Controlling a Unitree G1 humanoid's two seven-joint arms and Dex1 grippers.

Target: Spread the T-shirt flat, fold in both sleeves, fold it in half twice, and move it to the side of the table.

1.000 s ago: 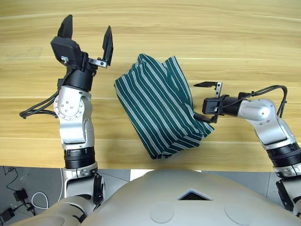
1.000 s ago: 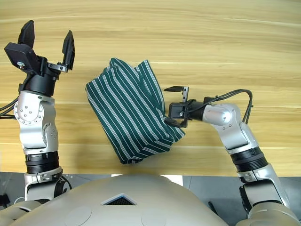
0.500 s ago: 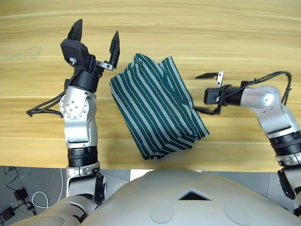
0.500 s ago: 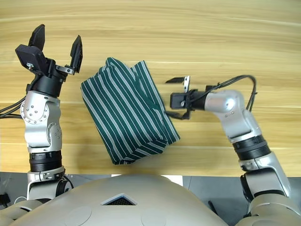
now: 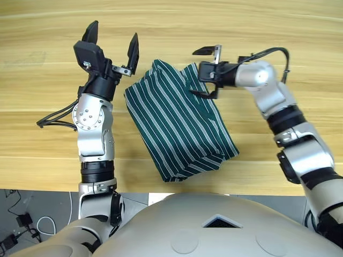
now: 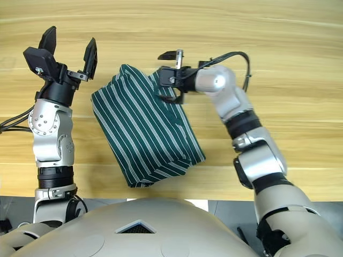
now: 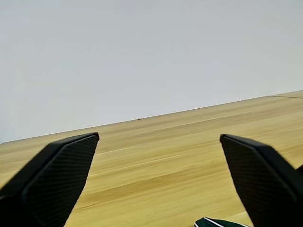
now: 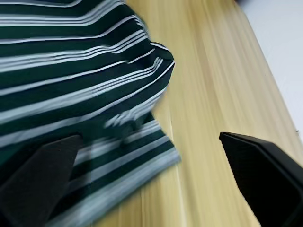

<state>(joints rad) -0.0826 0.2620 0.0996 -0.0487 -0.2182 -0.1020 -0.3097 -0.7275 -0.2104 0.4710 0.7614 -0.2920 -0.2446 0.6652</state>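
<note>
The green T-shirt with white stripes (image 5: 179, 126) lies folded into a slanted rectangle in the middle of the wooden table (image 5: 257, 32). My right gripper (image 5: 202, 72) is open at the shirt's far right corner. In the right wrist view one of its fingers (image 8: 38, 182) is over the striped cloth (image 8: 71, 90) and the other is over bare wood. My left gripper (image 5: 111, 45) is open and holds nothing. It points away from me just left of the shirt's far left corner. A scrap of the shirt (image 7: 218, 222) shows at the edge of the left wrist view.
Bare wood runs far behind the shirt and out to both sides. The table's near edge (image 5: 48, 187) lies just below the shirt's near corner. Cables (image 5: 21, 222) lie on the floor below the edge.
The shirt slid slightly left a second ago. Since then my right gripper has left the shirt's near right side and swung to its far right corner. My left gripper has shifted a little toward the shirt.
</note>
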